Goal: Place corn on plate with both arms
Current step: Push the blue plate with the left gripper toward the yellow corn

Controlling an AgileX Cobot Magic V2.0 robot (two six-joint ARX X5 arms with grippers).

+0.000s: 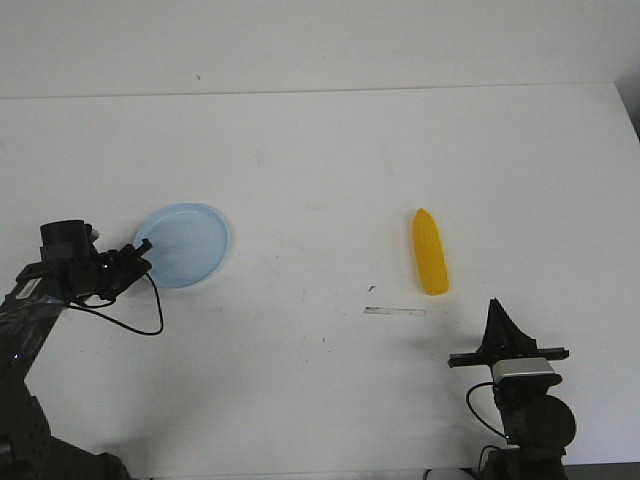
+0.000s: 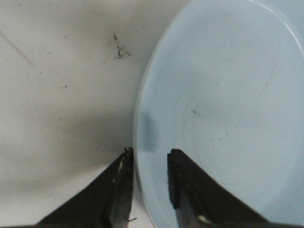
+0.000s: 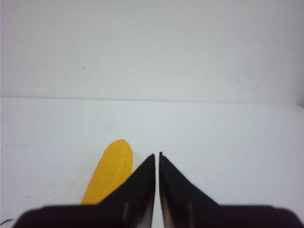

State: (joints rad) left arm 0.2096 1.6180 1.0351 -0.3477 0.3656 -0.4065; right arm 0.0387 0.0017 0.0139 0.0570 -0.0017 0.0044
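Note:
The light-blue plate lies flat on the left of the white table. My left gripper is at its left edge. In the left wrist view the plate fills most of the picture, and that gripper is open, with one finger outside the rim and one over the plate's inside. The yellow corn lies on the right of the table, tapered tip pointing away. My right gripper stands just nearer than the corn and to its right. In the right wrist view it is shut and empty, the corn beside it.
A thin pale strip lies on the table just in front of the corn. A few dark specks mark the tabletop. A black cable loops from the left arm onto the table.

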